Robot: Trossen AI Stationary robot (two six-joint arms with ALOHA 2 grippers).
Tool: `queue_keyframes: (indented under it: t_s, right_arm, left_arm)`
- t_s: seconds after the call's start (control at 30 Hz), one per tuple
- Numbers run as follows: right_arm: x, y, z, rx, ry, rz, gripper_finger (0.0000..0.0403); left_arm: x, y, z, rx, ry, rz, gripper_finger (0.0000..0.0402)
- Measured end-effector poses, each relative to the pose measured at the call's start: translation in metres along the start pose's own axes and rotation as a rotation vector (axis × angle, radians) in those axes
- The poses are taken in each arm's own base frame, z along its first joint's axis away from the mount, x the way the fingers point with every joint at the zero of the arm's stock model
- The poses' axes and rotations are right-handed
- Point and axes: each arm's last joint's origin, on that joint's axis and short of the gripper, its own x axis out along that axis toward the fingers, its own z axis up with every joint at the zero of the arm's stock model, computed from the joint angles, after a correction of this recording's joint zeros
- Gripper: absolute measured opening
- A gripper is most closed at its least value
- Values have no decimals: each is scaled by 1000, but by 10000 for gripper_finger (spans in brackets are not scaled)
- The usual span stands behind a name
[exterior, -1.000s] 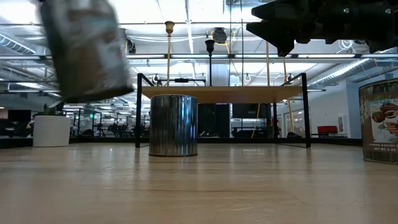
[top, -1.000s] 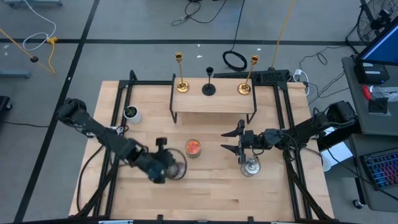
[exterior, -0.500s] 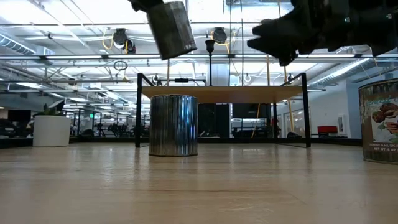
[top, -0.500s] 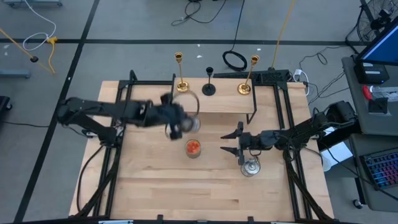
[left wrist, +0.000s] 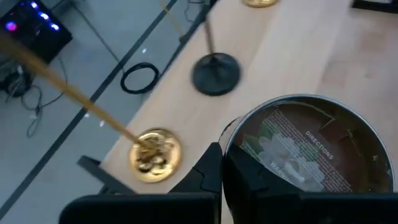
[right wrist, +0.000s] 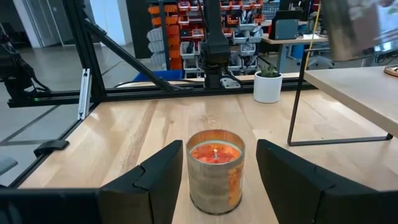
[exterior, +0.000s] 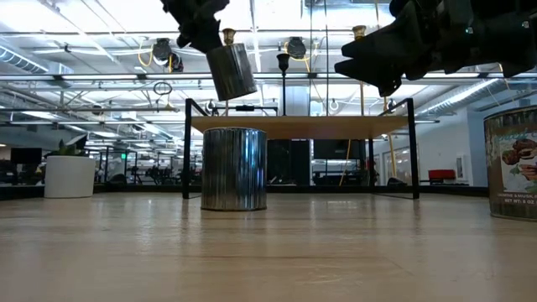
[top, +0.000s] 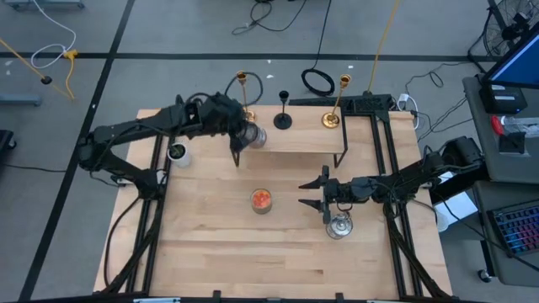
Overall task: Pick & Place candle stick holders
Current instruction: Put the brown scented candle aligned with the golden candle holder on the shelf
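Observation:
Two tall gold candle stick holders stand on their round bases on a raised wooden shelf point(top: 295, 141): one at its left point(top: 242, 84), one at its right point(top: 333, 118). The shorter black holder point(top: 284, 119) stands between them. My left gripper point(top: 240, 133) is shut on a labelled tin can point(top: 255, 136) over the shelf's left end, beside the left gold holder's base point(left wrist: 155, 154). My right gripper point(top: 313, 190) is open and empty above the table, facing a candle jar point(right wrist: 215, 168). My left gripper holds the tin can by its upper rim point(left wrist: 231, 149) from above. One finger point(left wrist: 210, 174) shows outside the rim; the other shows inside it. The can point(exterior: 232, 71) hangs tilted below the gripper, clear of the shelf.
A candle jar point(top: 262, 200) stands mid-table and a second tin can point(top: 339, 225) right of it, under the right arm. A small white cup with a plant point(top: 178, 153) stands at the left. Black frame rails run along both table sides.
My left gripper has carried the tin can from low over the table's near left up and toward the far edge, to above the shelf's left end beside the left gold holder. The can has stayed in the hold, tilted.

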Motion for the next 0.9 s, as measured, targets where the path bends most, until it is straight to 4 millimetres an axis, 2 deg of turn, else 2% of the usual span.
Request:
queue_keyframes:
  t_s: [0.13,0.4,0.6,0.7,0.9]
  right_arm:
    - [0,0,0,0,0,0,201]
    - [0,0,0,-14,-2,0,201]
    - [0,0,-1,-19,12,-1,201]
    - [0,0,-2,-20,18,-2,201]
    - [0,0,-2,-18,18,-1,201]
  left_arm:
    - [4,12,-1,-27,19,16,4]
    - [21,21,-3,-64,58,42,4]
    - [33,21,-8,-65,110,46,8]
    - [36,21,-8,-67,116,37,5]
    - [38,20,-9,-62,126,31,21]
